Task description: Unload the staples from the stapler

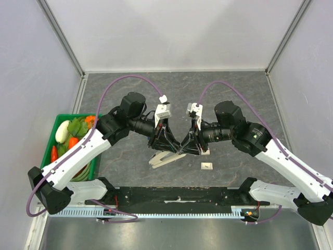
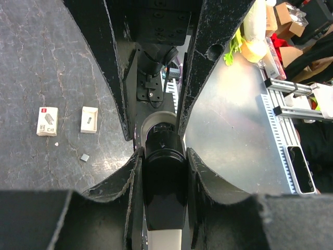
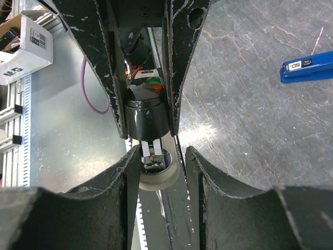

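The stapler (image 1: 165, 159) has a cream base held up above the table and a black top raised at an angle. My left gripper (image 1: 174, 146) is shut on the black top (image 2: 164, 182), with the fingers pressed against both its sides in the left wrist view (image 2: 164, 156). My right gripper (image 1: 186, 147) meets it from the opposite side. In the right wrist view (image 3: 158, 156) its fingers close around the stapler's front end, where the metal magazine (image 3: 153, 156) and the cream base (image 3: 158, 177) show under the black cap (image 3: 148, 120). A small loose staple strip is visible on the table.
A small white box (image 1: 206, 166) lies right of the stapler. The left wrist view shows two small boxes (image 2: 47, 121) (image 2: 89, 120) and a tiny grey piece (image 2: 84, 157). A blue object (image 3: 307, 70) lies on the table. A green bin (image 1: 58, 119) of vegetables stands at the left.
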